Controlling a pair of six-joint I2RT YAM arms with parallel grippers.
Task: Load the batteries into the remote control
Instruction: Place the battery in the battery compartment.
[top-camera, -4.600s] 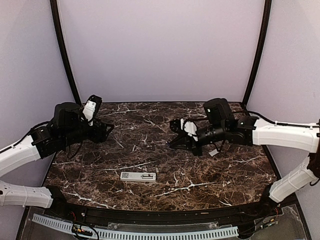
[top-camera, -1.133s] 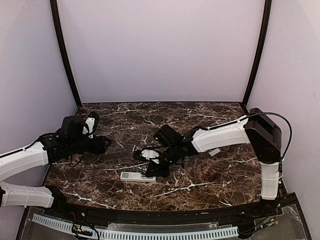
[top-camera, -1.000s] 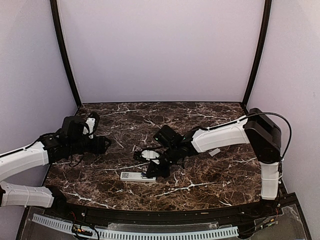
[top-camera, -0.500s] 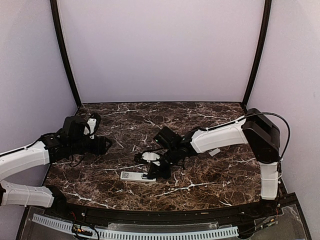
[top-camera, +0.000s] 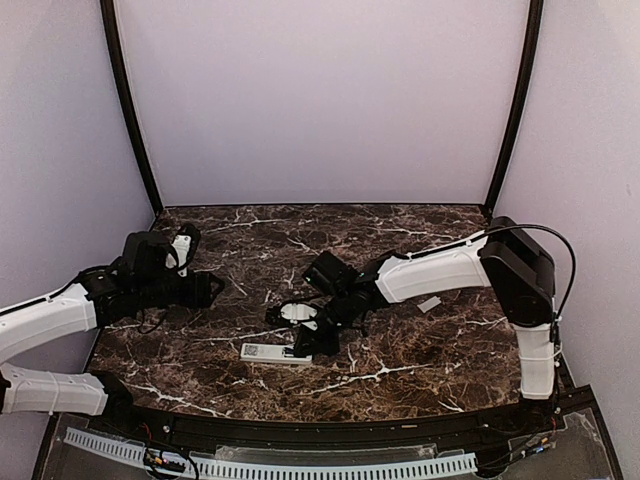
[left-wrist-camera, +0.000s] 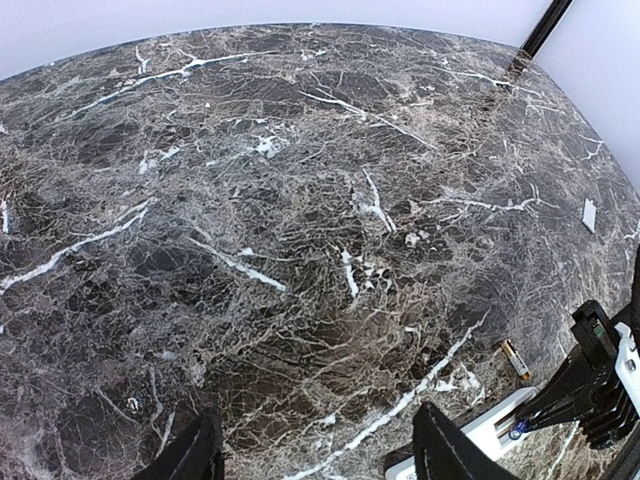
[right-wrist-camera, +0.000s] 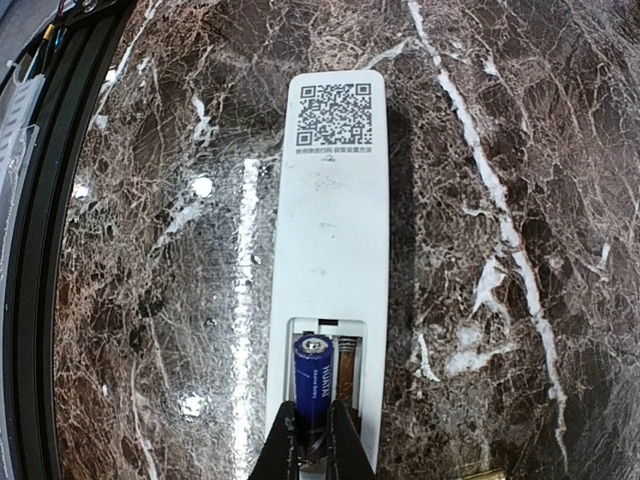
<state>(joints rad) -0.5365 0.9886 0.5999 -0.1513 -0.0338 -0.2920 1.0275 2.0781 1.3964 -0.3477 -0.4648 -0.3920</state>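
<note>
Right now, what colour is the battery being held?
The battery is blue; the right wrist view shows it best.

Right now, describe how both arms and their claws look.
The left arm and right arm have white shells with black joints and wrists. A thin black cable loops past the right elbow. The left claw and right claw are black.

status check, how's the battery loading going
Right gripper shut on battery, at open recess of remote. Left gripper open, idle, apart. Second battery loose on table near remote. Nothing blocking.

White links (top-camera: 440, 272), black joints (top-camera: 518, 268), black cable (top-camera: 572, 272)
</note>
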